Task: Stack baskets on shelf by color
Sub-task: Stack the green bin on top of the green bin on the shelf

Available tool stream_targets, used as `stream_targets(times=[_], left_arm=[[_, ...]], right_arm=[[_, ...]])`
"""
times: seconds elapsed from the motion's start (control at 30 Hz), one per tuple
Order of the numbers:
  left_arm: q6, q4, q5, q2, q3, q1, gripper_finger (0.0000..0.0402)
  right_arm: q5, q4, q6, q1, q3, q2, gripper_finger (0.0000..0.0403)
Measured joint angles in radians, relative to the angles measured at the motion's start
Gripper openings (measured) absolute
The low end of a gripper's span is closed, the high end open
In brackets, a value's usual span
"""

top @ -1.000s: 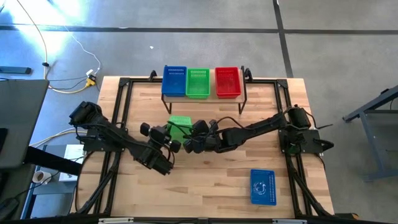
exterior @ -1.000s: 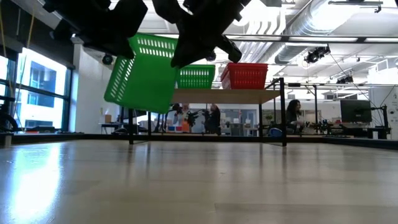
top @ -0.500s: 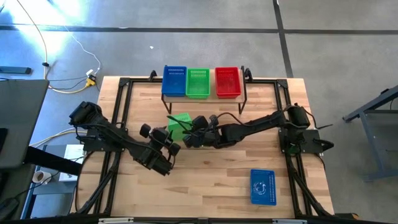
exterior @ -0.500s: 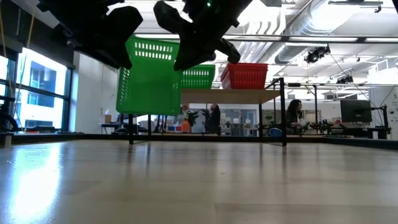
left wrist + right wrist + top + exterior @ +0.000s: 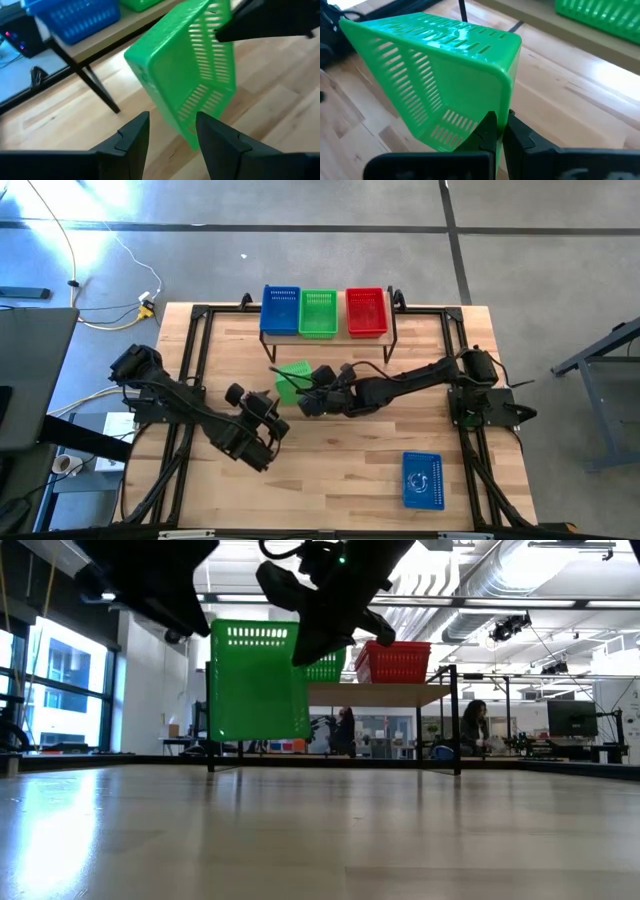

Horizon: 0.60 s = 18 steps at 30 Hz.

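Aloft: right hand (image 5: 498, 131) pinches green basket (image 5: 440, 80) rim | left hand (image 5: 170, 132) spread, empty

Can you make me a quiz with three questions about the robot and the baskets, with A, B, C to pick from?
1. Where is the blue basket that is not on the shelf?
A. on the tabletop near the right arm's side
B. under the shelf
C. on the floor

2. How many baskets stand in a row on the shelf?
A. one
B. three
C. five

3. What is the right gripper doing?
A. hanging open over nothing
B. pushing the red basket
C. pinching the wall of the green basket, which hangs in the air

Answers:
1 A, the high view shows it lying alone there.
2 B, blue, green and red stand side by side.
3 C, its fingers clamp the wall; the left gripper is open, apart from the basket.
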<state>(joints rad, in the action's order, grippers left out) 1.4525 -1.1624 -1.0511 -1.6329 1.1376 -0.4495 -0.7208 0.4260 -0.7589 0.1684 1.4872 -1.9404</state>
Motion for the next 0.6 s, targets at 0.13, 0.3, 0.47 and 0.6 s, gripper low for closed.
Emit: stream_targets(times=[0.13,0.3,0.47,0.6], left_arm=[[-0.051,0.000,0.001,0.000,0.039,-0.012,0.0151],[-0.095,-0.005,-0.007,0.000,0.062,-0.030,0.0150],[-0.053,-0.077,-0.007,0.018,0.063,-0.038,0.0148],[0.036,-0.185,-0.020,0.050,0.063,-0.044,0.0147]], right_arm=[[0.019,0.027,-0.003,0.003,0.000,0.000,0.0000],[0.034,0.038,0.009,0.009,0.000,0.008,0.0000],[0.022,0.093,0.038,0.017,0.000,0.041,0.0000],[0.033,0.139,0.067,0.016,0.000,0.073,0.0000]])
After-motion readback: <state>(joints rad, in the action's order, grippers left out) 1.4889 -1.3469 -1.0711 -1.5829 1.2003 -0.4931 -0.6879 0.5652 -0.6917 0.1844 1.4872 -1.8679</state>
